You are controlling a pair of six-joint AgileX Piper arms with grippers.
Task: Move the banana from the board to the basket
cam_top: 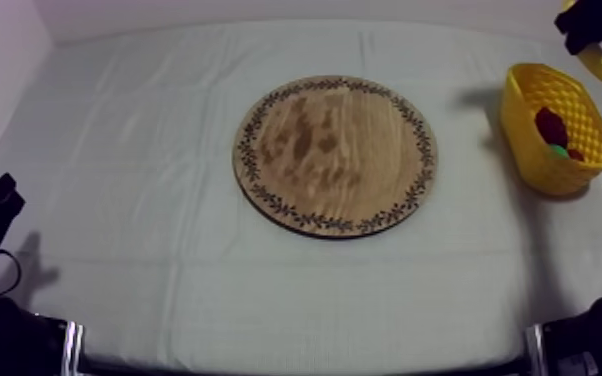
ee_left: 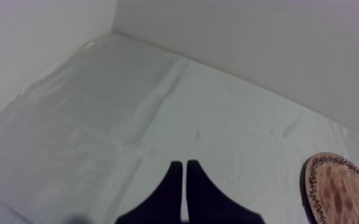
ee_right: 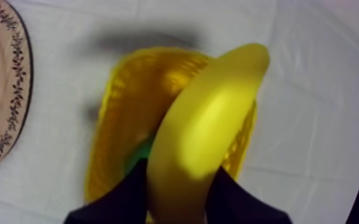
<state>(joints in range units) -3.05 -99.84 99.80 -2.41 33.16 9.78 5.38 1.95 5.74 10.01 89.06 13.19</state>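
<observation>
The banana [ee_right: 206, 125] was held clamped in the right gripper [ee_right: 180, 171] above the yellow basket [ee_right: 119, 113] (a dark red item [cam_top: 551, 126] lay inside); the left gripper [ee_left: 184, 170] was seen closed together, empty.

My counter [cam_top: 145, 250] lies under a grey-white cloth [ee_left: 98, 119], creased along faint fold lines. Plain pale walls [ee_left: 247, 42] rise at its far edge and at my left, meeting in a corner. Light soft, shadows blurred.

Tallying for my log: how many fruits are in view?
3 at least: the banana in the right gripper over the basket, a dark red fruit and a green one inside the basket; others may be hidden.
</observation>
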